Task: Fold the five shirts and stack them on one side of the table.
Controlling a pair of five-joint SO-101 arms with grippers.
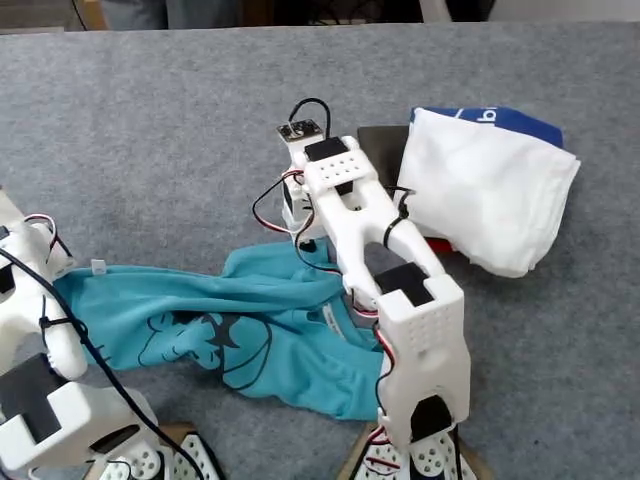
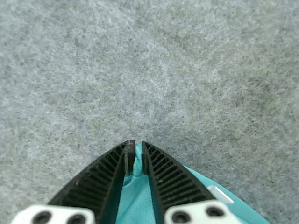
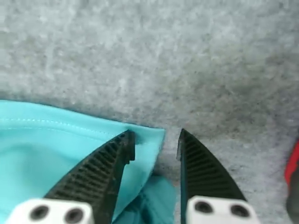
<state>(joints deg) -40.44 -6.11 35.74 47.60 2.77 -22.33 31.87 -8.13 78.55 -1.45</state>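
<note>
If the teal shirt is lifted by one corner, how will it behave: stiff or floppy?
Probably floppy: the teal shirt lies wrinkled and bunched, so it should drape and sag. It likely drags rather than slides, since the table cover looks fuzzy.

The table (image 1: 150,120) is covered edge to edge in a grey, felt-like mat with a mottled, short nap, evenly lit and showing only soft shadows. Beyond the table's far edge runs a narrow dark strip of room, with a wooden piece (image 1: 92,12) at its left end and a pale upright (image 1: 435,8) towards its right.
</note>
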